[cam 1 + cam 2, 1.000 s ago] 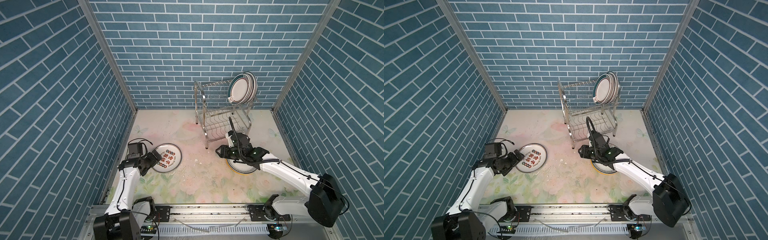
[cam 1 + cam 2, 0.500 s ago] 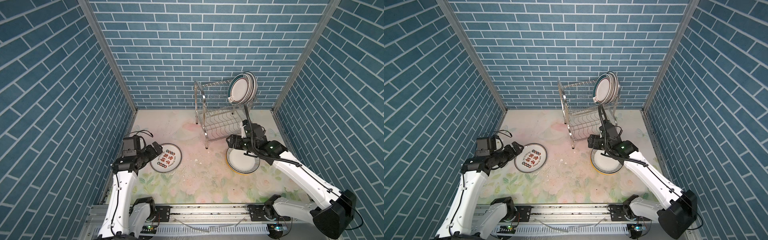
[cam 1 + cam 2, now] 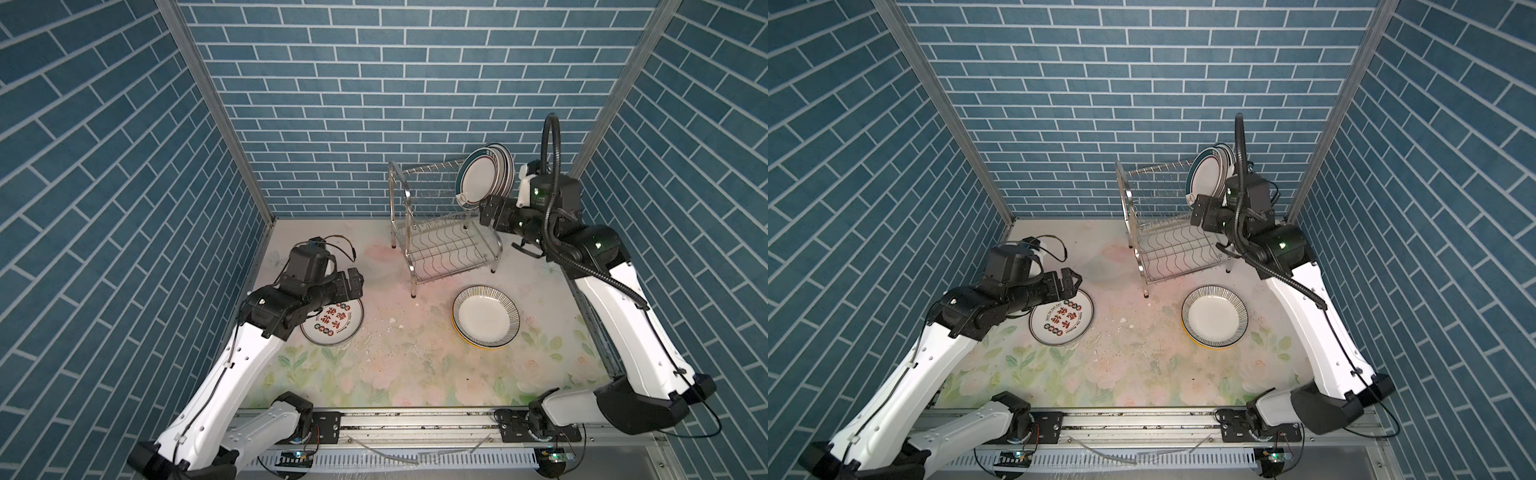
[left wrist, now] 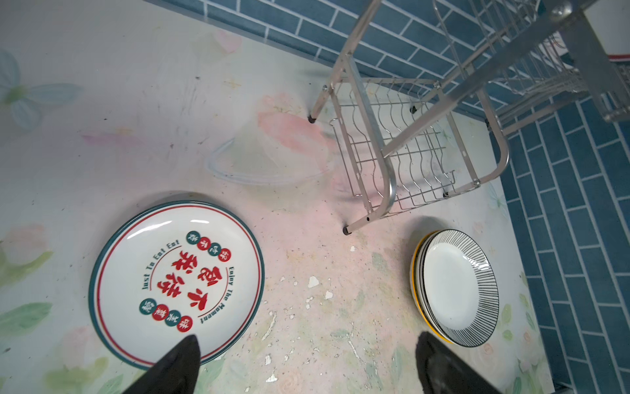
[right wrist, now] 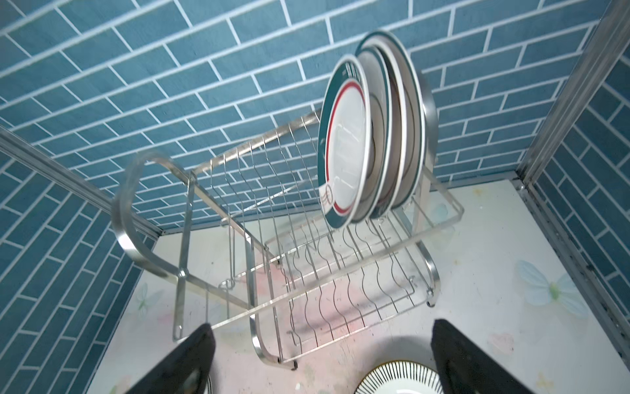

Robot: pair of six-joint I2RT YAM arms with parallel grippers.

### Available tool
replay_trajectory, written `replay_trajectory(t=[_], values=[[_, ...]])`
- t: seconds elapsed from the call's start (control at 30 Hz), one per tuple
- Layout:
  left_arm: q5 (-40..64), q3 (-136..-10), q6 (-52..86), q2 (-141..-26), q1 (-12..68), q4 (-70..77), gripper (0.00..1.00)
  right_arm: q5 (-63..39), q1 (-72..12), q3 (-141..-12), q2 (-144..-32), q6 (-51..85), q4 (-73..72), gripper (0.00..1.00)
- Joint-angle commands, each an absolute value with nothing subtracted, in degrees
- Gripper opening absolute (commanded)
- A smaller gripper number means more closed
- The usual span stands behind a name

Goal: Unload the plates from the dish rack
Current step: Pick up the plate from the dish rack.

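Both claws are spread and empty: the left claw (image 4: 306, 337) hovers by the lettered plate (image 4: 175, 283) on the table (image 4: 102, 102), while the right claw (image 5: 322, 325) faces the plates (image 5: 344, 150) upright in the dish rack (image 5: 120, 218), likely needing to pinch the nearest rim.

lettered plate (image 3: 332, 328): white, red characters, green rim
striped plate (image 3: 485, 318): white, black lines
tabletop (image 3: 395, 374): pastel floral
walls (image 3: 374, 104): blue

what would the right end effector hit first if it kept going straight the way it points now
Probably the wires of the dish rack, just below the standing plates; the right end effector points at that end. Depth is unclear; a plate's lower rim might come first.
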State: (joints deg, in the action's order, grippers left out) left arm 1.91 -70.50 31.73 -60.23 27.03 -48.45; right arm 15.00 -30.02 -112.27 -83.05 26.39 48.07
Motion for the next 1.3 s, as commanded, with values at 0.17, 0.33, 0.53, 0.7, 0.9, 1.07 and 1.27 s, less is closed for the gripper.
replay_trajectory(t=[0.17,0.33,0.53,0.7,0.9,1.07,1.27], values=[[-2.2,-75.7,30.8,-69.4,36.9,-41.1,0.99,14.2,-25.8,-133.3,-100.2,24.8,53.9,0.99],[-3.0,-78.2,30.2,-72.1,38.3,-41.7,0.99,11.7,-23.1,-140.1,-106.7,26.4,54.6,0.99],[-3.4,-77.1,29.7,-71.4,38.3,-40.5,0.99,10.2,-22.3,-139.9,-107.8,26.9,53.5,0.99],[-3.0,-76.8,29.4,-71.5,38.2,-39.6,0.99,10.5,-22.3,-140.2,-107.3,27.1,53.8,0.99],[-2.9,-76.7,29.0,-71.9,37.7,-39.4,0.99,9.8,-22.4,-140.1,-105.5,27.2,55.0,0.99],[-1.2,-76.1,29.1,-72.3,36.9,-38.2,0.99,9.6,-22.5,-137.4,-103.1,27.4,53.9,0.99],[-0.7,-76.2,29.0,-72.8,36.4,-37.7,0.99,6.2,-22.5,-136.2,-102.8,28.0,52.0,0.99]])
